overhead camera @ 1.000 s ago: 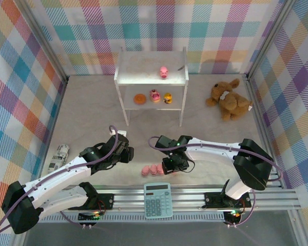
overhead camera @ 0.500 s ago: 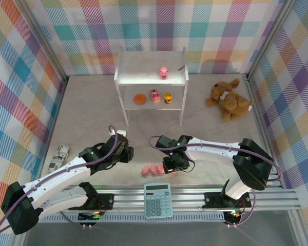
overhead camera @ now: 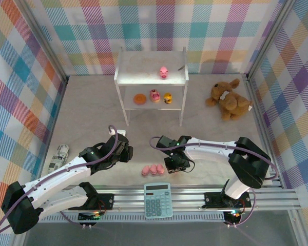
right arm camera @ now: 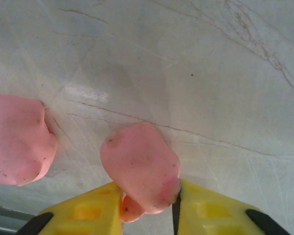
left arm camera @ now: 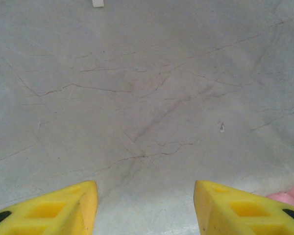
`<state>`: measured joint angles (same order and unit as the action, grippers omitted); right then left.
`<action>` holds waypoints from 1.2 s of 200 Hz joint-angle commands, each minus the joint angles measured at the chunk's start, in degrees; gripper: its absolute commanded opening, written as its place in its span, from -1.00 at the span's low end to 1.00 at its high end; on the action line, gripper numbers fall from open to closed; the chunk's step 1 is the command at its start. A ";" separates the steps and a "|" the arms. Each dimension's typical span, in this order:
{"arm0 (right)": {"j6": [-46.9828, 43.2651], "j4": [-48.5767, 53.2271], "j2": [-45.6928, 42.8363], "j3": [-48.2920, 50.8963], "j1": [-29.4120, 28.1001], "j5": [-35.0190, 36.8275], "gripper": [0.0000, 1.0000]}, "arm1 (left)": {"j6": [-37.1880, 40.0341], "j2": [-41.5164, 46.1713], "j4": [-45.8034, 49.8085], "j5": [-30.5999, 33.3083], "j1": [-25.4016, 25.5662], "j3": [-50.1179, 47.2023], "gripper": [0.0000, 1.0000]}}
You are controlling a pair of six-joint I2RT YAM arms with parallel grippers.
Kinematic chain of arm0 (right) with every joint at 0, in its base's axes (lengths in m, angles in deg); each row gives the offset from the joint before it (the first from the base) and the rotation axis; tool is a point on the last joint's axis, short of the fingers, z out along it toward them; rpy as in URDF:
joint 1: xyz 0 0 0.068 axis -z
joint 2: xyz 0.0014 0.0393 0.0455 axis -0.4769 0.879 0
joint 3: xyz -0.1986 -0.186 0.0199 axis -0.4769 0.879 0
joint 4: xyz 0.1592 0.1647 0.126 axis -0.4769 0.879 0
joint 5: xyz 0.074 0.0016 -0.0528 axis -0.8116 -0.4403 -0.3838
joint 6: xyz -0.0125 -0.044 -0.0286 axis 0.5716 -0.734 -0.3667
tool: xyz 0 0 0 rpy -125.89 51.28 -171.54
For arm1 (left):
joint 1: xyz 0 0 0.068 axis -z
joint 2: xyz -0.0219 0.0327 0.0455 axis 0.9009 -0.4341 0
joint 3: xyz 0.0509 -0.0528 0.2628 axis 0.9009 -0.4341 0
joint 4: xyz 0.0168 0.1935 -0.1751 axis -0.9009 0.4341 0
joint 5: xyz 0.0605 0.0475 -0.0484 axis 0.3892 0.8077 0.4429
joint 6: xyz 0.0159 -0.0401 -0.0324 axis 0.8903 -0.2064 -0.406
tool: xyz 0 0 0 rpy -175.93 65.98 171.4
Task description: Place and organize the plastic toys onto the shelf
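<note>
Grey, crack-veined counter (overhead camera: 92, 118) lies inside plaid walls. At its far left edge rests a small grey-and-white object (overhead camera: 58, 158), too small to identify. Your left fingers (overhead camera: 124, 152) sit over bare counter left of centre. Seen from the left wrist, these yellow fingers (left arm camera: 54, 210) stand apart with nothing between them, and a sliver of pink toy (left arm camera: 289, 197) shows at the lower right. At the back, near the middle, stands the white shelf (overhead camera: 131, 66). Its top carries one shelf pig (overhead camera: 164, 72) toward the right. Its lower board holds, left to right, an orange ring (overhead camera: 139, 99), a pink cupcake piece (overhead camera: 154, 95) and a yellow duck (overhead camera: 168, 97). Nearer you, a row of pink pigs (overhead camera: 153, 169) lies on the counter just behind a teal calculator (overhead camera: 157, 200). Your right fingers (overhead camera: 175, 164) are just right of that row. From the right wrist, those fingers (right arm camera: 210, 213) are pinched on a held pig (right arm camera: 139, 169), with a neighbouring pig (right arm camera: 17, 142) just beside it. A brown plush animal (overhead camera: 228, 98) lies far right.
</note>
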<state>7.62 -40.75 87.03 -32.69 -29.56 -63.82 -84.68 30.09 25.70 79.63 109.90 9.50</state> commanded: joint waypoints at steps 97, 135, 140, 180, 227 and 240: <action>-7.26 13.54 -9.19 -15.98 0.95 6.63 -0.96 | 3.31 -0.72 3.26 3.08 0.39 6.67 0.08; -16.78 22.26 -9.97 -38.25 3.37 13.57 -0.94 | 5.37 -1.57 4.97 3.15 -0.30 13.37 0.08; -18.04 22.96 -9.46 -41.50 3.68 14.50 -0.94 | 5.56 -1.80 5.24 3.16 -0.43 14.12 0.08; -27.33 23.44 -3.11 -63.75 8.02 18.04 -0.91 | 7.22 -2.63 6.86 2.94 -1.23 20.62 0.08; -31.12 23.76 5.96 -79.79 15.82 15.85 -0.90 | 7.92 -1.90 8.10 4.03 -2.00 22.24 0.09; -31.24 25.17 8.90 -83.90 17.44 15.14 -0.91 | 7.90 -1.93 8.44 3.86 -2.29 22.25 0.09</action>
<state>-20.36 -18.98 91.42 -110.39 -14.54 -48.17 -77.77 27.58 31.27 82.52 108.52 30.53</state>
